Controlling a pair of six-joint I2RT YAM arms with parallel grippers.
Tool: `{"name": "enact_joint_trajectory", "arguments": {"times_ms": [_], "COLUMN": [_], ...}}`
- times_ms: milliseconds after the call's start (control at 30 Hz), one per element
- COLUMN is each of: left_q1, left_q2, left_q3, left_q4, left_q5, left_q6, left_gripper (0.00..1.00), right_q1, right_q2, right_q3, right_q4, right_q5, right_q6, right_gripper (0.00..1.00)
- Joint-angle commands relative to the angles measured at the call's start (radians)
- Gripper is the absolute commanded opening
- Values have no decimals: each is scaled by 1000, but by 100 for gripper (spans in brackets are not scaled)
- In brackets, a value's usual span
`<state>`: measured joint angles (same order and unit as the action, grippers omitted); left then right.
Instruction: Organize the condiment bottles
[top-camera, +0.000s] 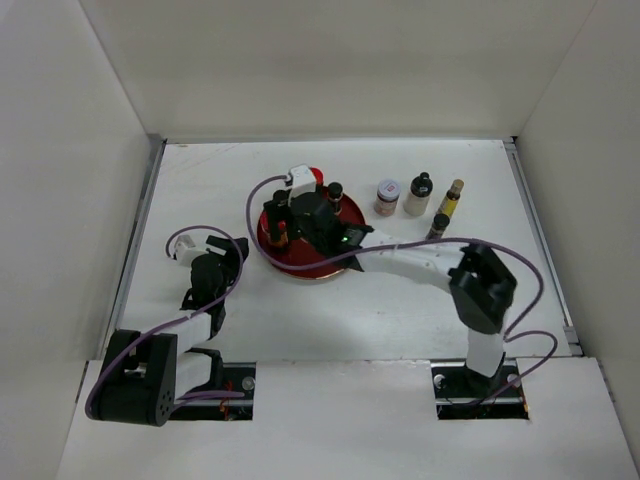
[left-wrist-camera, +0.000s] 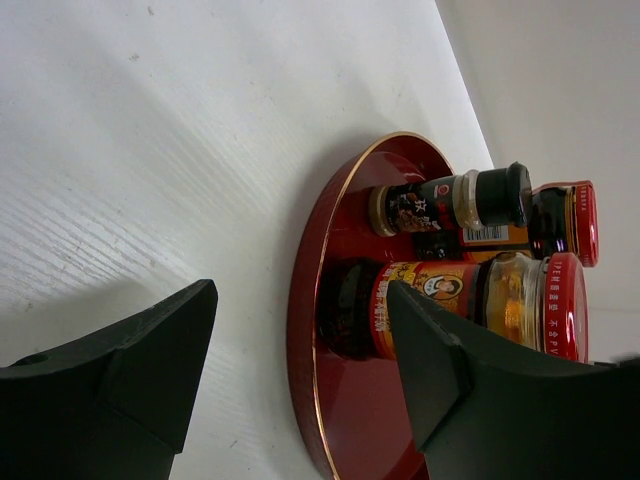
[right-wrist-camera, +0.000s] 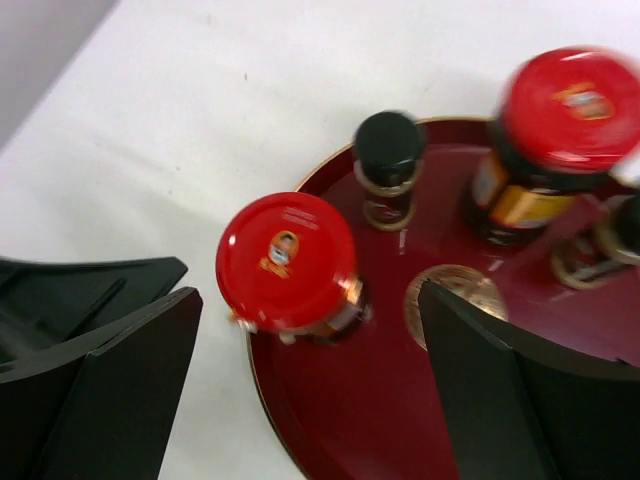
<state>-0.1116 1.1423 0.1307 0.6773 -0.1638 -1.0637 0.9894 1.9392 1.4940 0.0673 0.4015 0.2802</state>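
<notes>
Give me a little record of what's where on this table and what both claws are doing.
Tray: round red tray, gold-rimmed
On tray: red-capped jar, second red-capped jar, black-capped bottle
Right of tray: lilac-lidded jar, white bottle, slim yellow bottle, small dark bottle
Right gripper: open, above the tray
Left gripper: open, empty, left of tray

The white bench (top-camera: 400, 310) carries a round red tray (top-camera: 300, 268) near its middle. To the tray's right, upright directly on the bench, a lilac-lidded jar (top-camera: 387, 197), a black-capped white bottle (top-camera: 418, 196) and a slim yellow bottle (top-camera: 450, 200) form a row, with a small dark bottle (top-camera: 437, 226) just in front.
</notes>
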Motion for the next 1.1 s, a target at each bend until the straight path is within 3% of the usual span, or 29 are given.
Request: {"name": "enact_joint_trajectory", "arguments": {"times_ms": [0,100,200,267,333,433,467,533,633,833,1067], "left_q1": [3,-4,-15,-18,-18,-24,-24,-24,-27,-30,-32], "left_q2": [-18,-10,-7,0,-4,-12,-9,-9,-15,0,-6], "left_q3": [7,9,17,18,17,17,18,15,18,23,21], "left_q4": [44,50,48,50,50,47,47,50,44,50,50], "left_q5": [-2,10,0,0,3,-13,-10,-3,-13,-5,-13], "left_q6": [-2,-4,2,2,1,8,8,7,11,11,13], "left_gripper": [67,67,67,67,67,67,67,67,67,67,67], "right_q1": [-53,-146,-250,-333,-399,-461,-473,-496,-519,-554,-567], "right_q2": [-205,-327,-391,-396,-366,-294,-266,-209,-154,-82,-23], "right_q3": [-107,-262,-354,-385,-391,-354,-330,-285,-244,-202,-173], "right_q4": [107,158,166,161,154,108,89,72,60,58,52], "right_q5": [-3,-13,-7,9,40,72,74,85,83,53,27], "right_q6": [7,23,62,71,63,41,25,7,2,11,19], "right_gripper": [97,93,73,52,40,46,53,76,88,90,78]}}
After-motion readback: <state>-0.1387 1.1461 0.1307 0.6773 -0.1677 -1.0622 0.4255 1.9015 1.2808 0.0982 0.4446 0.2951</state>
